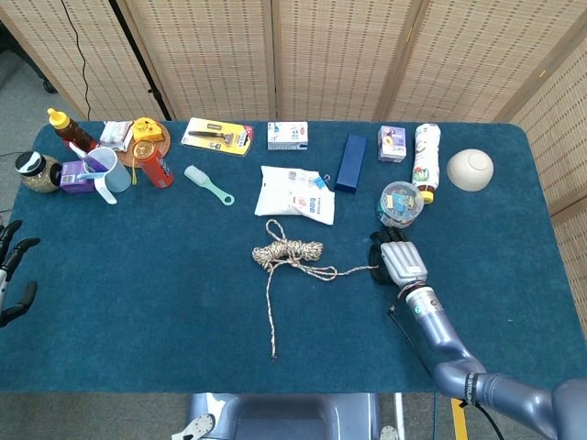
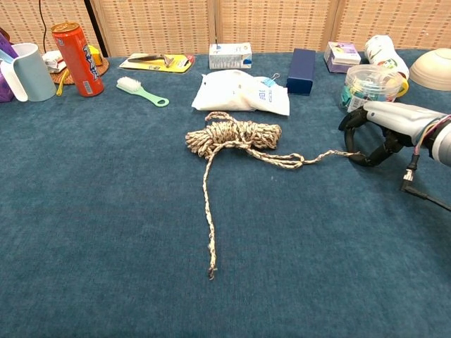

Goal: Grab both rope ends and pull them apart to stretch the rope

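A beige braided rope lies mid-table with its coil (image 1: 289, 250) (image 2: 236, 135) bunched up. One strand runs toward me and ends free (image 1: 273, 356) (image 2: 211, 274). The other strand runs right to my right hand (image 1: 402, 261) (image 2: 386, 125). That hand arches palm-down over the rope's right end (image 2: 350, 153), whose tip sits pinched between the thumb and the curled fingers. My left hand (image 1: 11, 275) hangs off the table's left edge, far from the rope, with its fingers spread and nothing in them.
Just behind the right hand are a clear tub of clips (image 1: 401, 203) and a lying bottle (image 1: 426, 159). A white packet (image 1: 297, 193), a blue box (image 1: 350, 162), a green brush (image 1: 207, 184), a red can (image 1: 156, 166) and a mug (image 1: 107, 171) line the far side.
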Action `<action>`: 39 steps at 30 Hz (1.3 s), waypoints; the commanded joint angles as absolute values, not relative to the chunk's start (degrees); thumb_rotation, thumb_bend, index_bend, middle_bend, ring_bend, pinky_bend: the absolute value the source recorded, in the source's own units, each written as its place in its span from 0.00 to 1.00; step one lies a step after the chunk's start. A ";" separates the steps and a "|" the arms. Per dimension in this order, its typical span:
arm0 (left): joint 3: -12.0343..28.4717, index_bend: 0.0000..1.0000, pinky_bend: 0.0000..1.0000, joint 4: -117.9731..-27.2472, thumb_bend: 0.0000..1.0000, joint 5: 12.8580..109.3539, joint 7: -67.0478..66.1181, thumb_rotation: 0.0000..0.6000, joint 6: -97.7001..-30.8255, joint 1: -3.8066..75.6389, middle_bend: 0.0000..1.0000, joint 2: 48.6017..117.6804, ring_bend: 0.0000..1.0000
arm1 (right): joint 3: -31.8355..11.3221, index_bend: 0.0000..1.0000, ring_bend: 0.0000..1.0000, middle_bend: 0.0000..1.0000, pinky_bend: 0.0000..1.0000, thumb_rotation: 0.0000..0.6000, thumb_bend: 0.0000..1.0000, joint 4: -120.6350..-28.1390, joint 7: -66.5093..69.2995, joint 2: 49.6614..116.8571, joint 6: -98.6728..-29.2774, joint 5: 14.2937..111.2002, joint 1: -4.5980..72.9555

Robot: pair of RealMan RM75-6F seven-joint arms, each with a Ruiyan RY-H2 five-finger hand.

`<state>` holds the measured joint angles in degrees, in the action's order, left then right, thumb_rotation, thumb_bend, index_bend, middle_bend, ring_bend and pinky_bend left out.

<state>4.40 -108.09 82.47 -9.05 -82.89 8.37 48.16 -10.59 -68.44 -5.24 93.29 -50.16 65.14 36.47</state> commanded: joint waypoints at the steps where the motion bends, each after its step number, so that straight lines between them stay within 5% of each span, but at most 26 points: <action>1: 4.35 0.20 0.00 -108.07 0.42 82.53 -9.04 1.00 -82.95 8.30 0.06 48.16 0.00 | -10.60 0.57 0.00 0.23 0.00 1.00 0.44 -68.37 -5.28 93.37 -50.18 65.09 36.47; 20: 4.09 0.20 0.00 -108.06 0.42 83.34 -8.62 1.00 -82.87 8.19 0.06 47.75 0.00 | -10.98 0.60 0.00 0.25 0.00 1.00 0.54 -69.45 -6.07 93.28 -50.81 64.46 36.25; 39: 3.70 0.23 0.00 -106.22 0.42 91.01 -9.36 1.00 -73.59 15.95 0.11 51.34 0.06 | -10.88 0.61 0.00 0.26 0.00 1.00 0.55 -78.91 -6.97 87.84 -56.47 66.69 33.65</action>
<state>3.59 -106.71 90.27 -9.25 -74.49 15.05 50.70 -10.91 -78.58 -6.77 88.04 -56.19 66.58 33.79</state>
